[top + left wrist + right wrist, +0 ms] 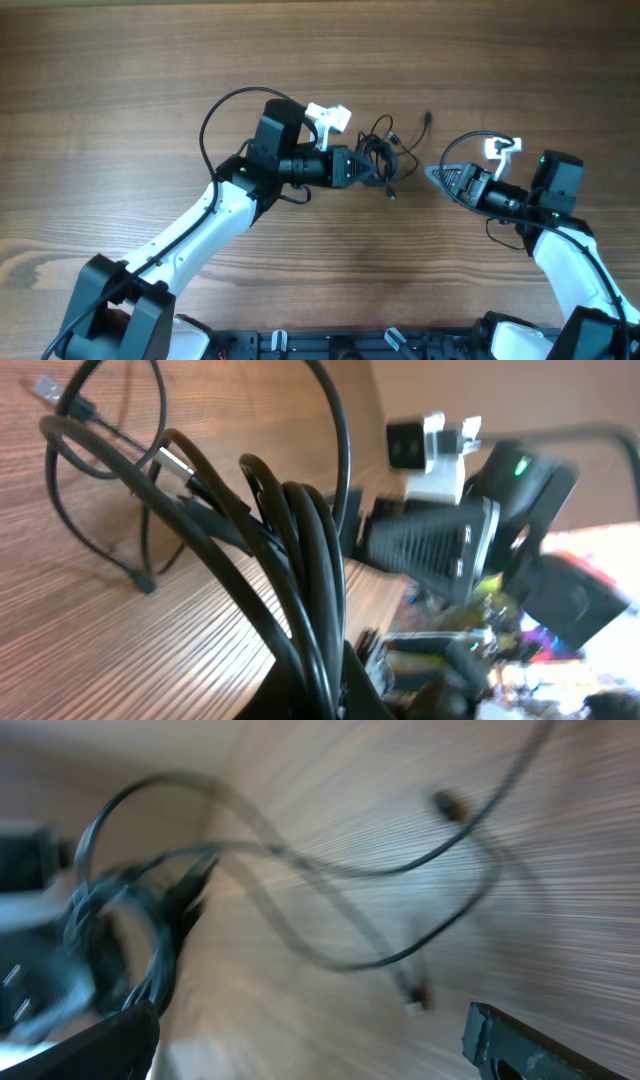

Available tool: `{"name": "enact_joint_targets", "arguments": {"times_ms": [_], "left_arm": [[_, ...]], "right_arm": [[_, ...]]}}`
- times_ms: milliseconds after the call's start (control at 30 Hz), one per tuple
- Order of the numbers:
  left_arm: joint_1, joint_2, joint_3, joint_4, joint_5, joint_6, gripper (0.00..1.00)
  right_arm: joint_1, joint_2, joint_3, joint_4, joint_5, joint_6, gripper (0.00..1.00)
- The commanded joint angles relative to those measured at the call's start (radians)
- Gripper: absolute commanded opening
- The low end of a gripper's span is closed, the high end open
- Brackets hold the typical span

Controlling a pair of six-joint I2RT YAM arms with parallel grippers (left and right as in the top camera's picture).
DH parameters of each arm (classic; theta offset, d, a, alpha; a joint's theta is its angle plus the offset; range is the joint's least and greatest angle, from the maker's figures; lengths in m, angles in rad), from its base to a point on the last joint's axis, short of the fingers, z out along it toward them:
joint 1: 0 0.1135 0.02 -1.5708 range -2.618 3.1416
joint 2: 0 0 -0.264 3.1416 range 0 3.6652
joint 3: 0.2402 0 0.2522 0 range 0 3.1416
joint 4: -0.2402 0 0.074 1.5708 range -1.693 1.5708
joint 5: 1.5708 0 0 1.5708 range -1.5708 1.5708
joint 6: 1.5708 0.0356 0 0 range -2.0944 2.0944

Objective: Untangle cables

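Left end effector [372,168]: pressed together, pinching the cables [385,152] at the thick of the tangle, where several loops bunch into one strand.
Right end effector [440,176]: spread wide and holding nothing. Its nose points at the tangle from about 4 o'clock, near but not touching.
Cables, place: a small knot of thin black cords held up above the desk [120,80], directly at 3 o'clock of my left fingertips, between my two end effectors.
Loose ends: a far plug [427,118] lies apart at 1 o'clock of the knot, and a near plug [392,195] trails off at 5 o'clock.
Loops: my left wrist view shows them standing up off the wood and crossing each other. I cannot tell which cord passes under which.
Handling, my guess: very light and limp with a little spring, so the whole knot would drag along if I pull one cord. The smooth jacket may slide through a loose pinch.
Where to take hold: on a free tail just behind its plug, probably the near one, with my right end effector, while my left anchors the knot.
Risk: a hard tug could tighten the crossings or strain a plug.
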Motion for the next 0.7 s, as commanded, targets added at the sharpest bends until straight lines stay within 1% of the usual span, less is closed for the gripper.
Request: {"name": "enact_joint_targets", "arguments": {"times_ms": [0, 33, 100, 233, 300, 367, 433, 567, 600, 633, 667], "left_arm": [[-0.014, -0.021, 0.005, 0.049, -0.017, -0.18, 0.04], [-0.018, -0.021, 0.005, 0.048, -0.011, -0.176, 0.04], [-0.026, -0.021, 0.005, 0.048, 0.051, -0.113, 0.04], [-0.031, -0.021, 0.005, 0.047, 0.275, 0.064, 0.04], [-0.031, -0.021, 0.005, 0.047, 0.355, 0.13, 0.04], [-0.031, -0.021, 0.005, 0.048, 0.392, 0.155, 0.04], [-0.031, -0.021, 0.005, 0.044, 0.392, 0.155, 0.04], [-0.038, -0.021, 0.005, 0.035, 0.414, 0.178, 0.04], [-0.046, -0.021, 0.005, 0.024, 0.428, 0.202, 0.04], [-0.053, -0.021, 0.005, 0.015, 0.433, 0.211, 0.04], [-0.059, -0.021, 0.005, 0.005, 0.433, 0.22, 0.04]], "right_arm": [[0.038, 0.013, 0.009, 0.013, -0.161, -0.04, 1.0], [0.045, 0.013, 0.009, 0.023, -0.161, -0.039, 1.0], [0.057, 0.013, 0.009, 0.053, -0.172, -0.041, 0.99], [0.074, 0.013, 0.009, 0.192, -0.243, -0.077, 0.93], [0.081, 0.013, 0.009, 0.254, -0.301, -0.114, 0.91], [0.09, 0.013, 0.009, 0.301, -0.353, -0.128, 0.91], [0.109, 0.013, 0.009, 0.329, -0.378, -0.128, 0.91], [0.157, 0.013, 0.009, 0.346, -0.378, -0.127, 0.9], [0.172, 0.013, 0.009, 0.351, -0.377, -0.127, 0.87], [0.186, 0.013, 0.009, 0.357, -0.377, -0.128, 0.82], [0.198, 0.013, 0.009, 0.364, -0.377, -0.127, 0.74]]}}
